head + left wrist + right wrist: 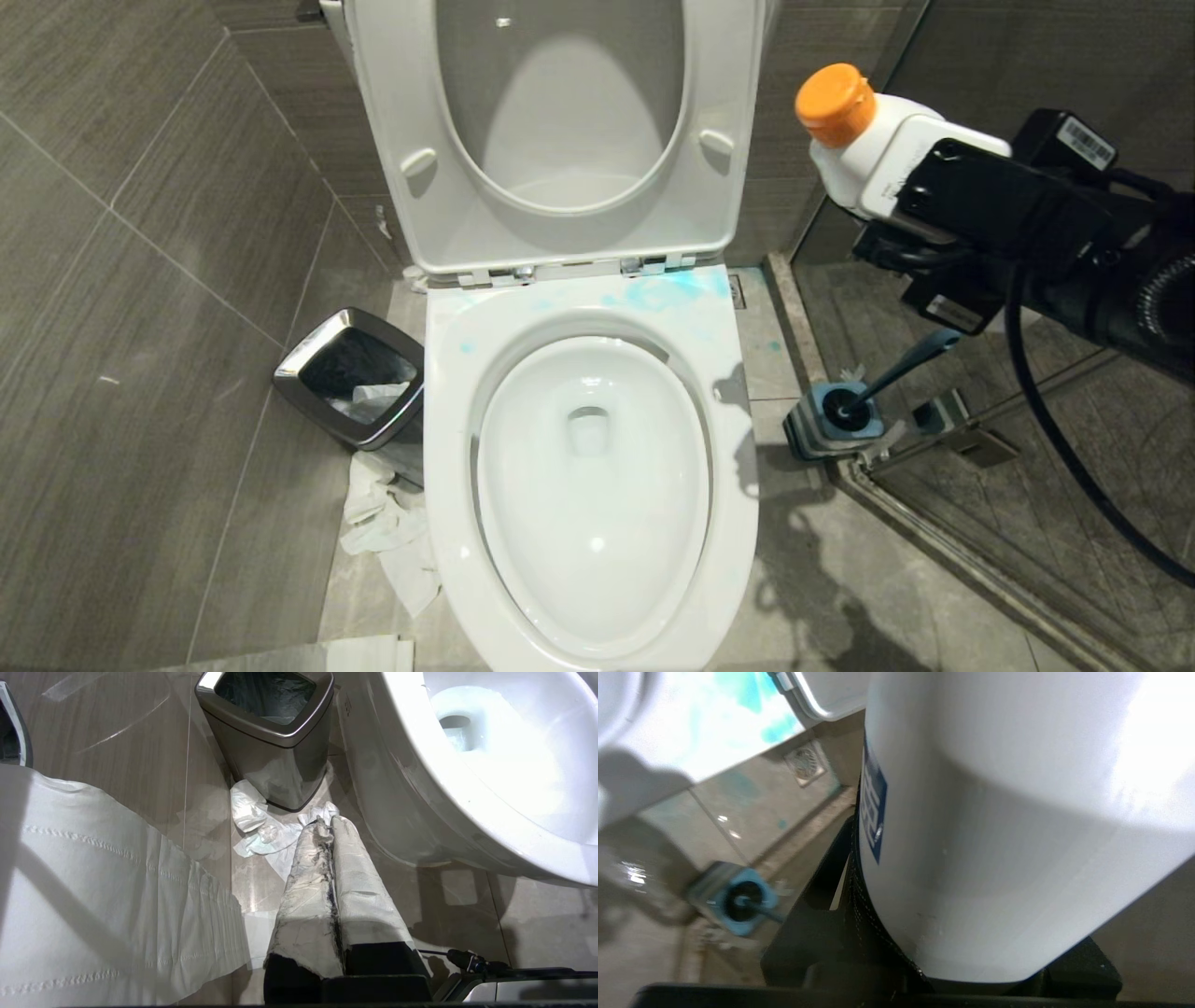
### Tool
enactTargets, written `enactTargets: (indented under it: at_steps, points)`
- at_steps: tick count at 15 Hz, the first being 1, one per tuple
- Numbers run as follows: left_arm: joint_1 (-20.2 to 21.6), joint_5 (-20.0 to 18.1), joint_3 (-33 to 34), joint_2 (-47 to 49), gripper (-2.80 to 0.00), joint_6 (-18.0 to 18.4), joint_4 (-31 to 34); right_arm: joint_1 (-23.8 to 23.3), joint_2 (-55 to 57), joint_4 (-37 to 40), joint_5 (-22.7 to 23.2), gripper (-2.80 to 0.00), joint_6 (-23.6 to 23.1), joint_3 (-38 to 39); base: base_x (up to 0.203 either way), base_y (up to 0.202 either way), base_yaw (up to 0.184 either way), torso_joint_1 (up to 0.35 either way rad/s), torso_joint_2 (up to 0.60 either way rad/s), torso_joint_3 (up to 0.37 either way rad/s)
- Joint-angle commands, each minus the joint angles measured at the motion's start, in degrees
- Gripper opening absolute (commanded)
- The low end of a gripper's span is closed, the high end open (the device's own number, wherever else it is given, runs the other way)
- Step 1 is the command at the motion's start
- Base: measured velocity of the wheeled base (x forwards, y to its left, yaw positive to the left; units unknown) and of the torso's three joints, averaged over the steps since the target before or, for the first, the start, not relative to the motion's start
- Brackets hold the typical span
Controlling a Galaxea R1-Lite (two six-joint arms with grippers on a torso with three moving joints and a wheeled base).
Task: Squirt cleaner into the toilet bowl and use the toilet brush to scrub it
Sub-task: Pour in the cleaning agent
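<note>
Your right pincer point(920, 182) is up at the right of the head view, above the floor beside the toilet, pinching a white bottle point(873, 159) with an orange cap point(836, 103). The bottle is tilted, cap pointing up and toward the raised seat. In the right wrist view the bottle's white body point(1008, 826) fills most of the frame, a blue label on its side, black fingers point(817, 905) against it.

Your left pincer point(329, 826) is well above the floor, in front and to the left of the toilet bowl point(420, 826); its two paper-wrapped fingers are pressed together, holding nothing.

Toilet bowl point(728, 523): seat and lid up, inside looks white and clean. Cleaner point(667, 289) shows as turquoise smears on the flat back of the rim near the hinges, plus a few small spots on the left rim and on the floor tile to the right.

Toilet brush point(901, 366) sits in its stand point(822, 431) on the floor right of the bowl, handle leaning up toward the right arm, apart from the pincer.

Waste bin point(353, 378) stands left of the bowl, with crumpled tissue point(392, 541) on the floor in front of it.
</note>
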Motion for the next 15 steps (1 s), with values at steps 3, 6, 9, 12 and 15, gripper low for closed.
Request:
enactTargets:
  at_steps: [3, 6, 9, 12, 15]
  points:
    - [-0.02, -0.04, 0.0, 0.05, -2.8, 0.02, -0.01, 0.35, 9.23, -0.13, -1.77, -2.8, -14.04, -6.82, 0.0, 0.0, 0.0, 0.0, 0.0, 0.0]
    - [-0.02, 0.31, 0.0, 0.05, -2.8, -0.39, -0.01, 2.27, 14.17, -0.12, -4.18, -2.8, -19.2, -12.55, 0.0, 0.0, 0.0, 0.0, 0.0, 0.0]
    - [-0.02, 0.31, 0.0, 0.05, -2.8, -0.42, -0.01, 6.06, 18.73, -0.07, -8.79, -2.8, -24.56, -18.99, 0.0, 0.0, 0.0, 0.0, 0.0, 0.0]
    - [-0.02, 0.31, 0.0, 0.05, -2.8, -0.42, -0.01, 7.28, 23.48, -0.13, -10.67, -2.8, -32.62, -24.68, 0.0, 0.0, 0.0, 0.0, 0.0, 0.0]
    - [-0.02, 0.31, 0.0, 0.05, -2.8, -0.51, -0.01, 7.37, 28.02, -0.19, -11.63, -2.8, -40.06, -30.88, 0.0, 0.0, 0.0, 0.0, 0.0, 0.0]
